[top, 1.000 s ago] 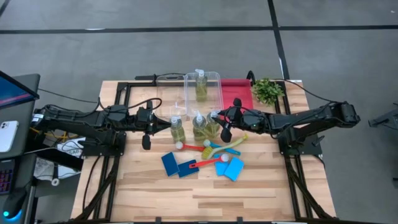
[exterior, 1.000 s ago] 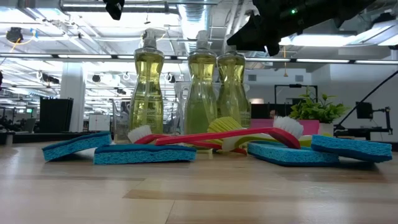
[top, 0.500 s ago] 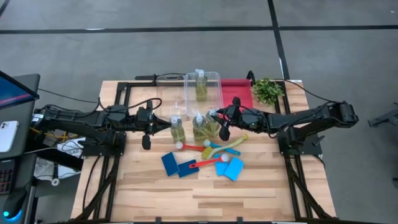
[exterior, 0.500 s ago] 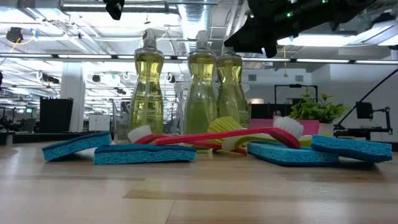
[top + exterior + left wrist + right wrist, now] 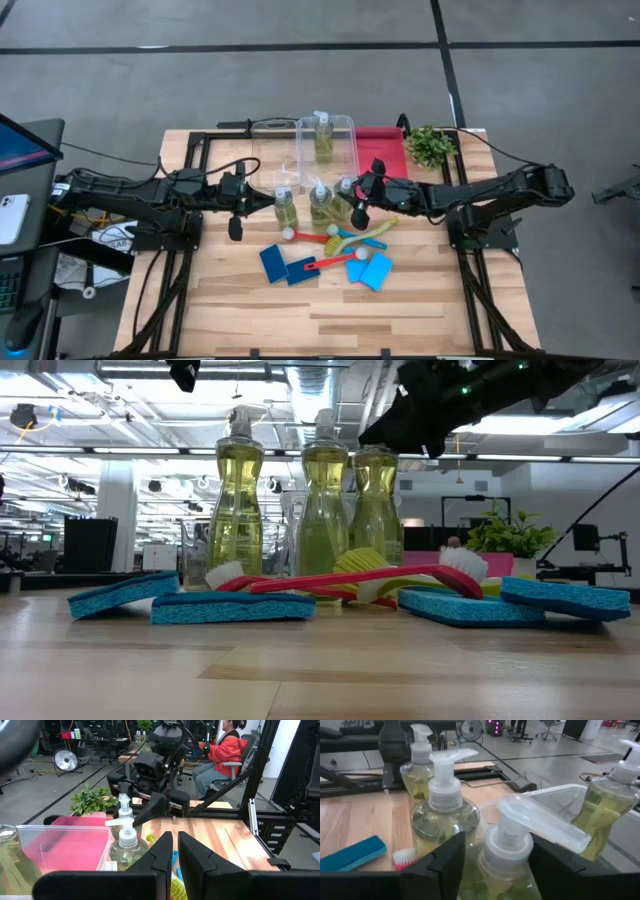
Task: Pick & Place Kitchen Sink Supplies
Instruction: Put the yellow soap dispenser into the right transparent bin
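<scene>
The right pincer [image 5: 352,203] stands wide around the pump top of the rightmost bottle [image 5: 343,203] in the tabletop [image 5: 420,300] row, not gripping it. The left pincer [image 5: 236,213], fingers narrow and empty, hangs beside the leftmost bottle [image 5: 285,208].

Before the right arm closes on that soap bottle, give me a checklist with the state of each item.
1. Right gripper open, one finger on each side of the nearest bottle: ok.
2. That bottle upright on the table: ok.
3. Fingers low enough for a firm hold: cannot tell; they seem level with the pump neck, not the body.
4. Room beside the neighbouring bottle: not ok; the two stand very close, so a finger may nudge it.
5. Bin has room: ok; only one bottle in it.
6. Left gripper shut, holding nothing, apart from the bottles: ok.
</scene>
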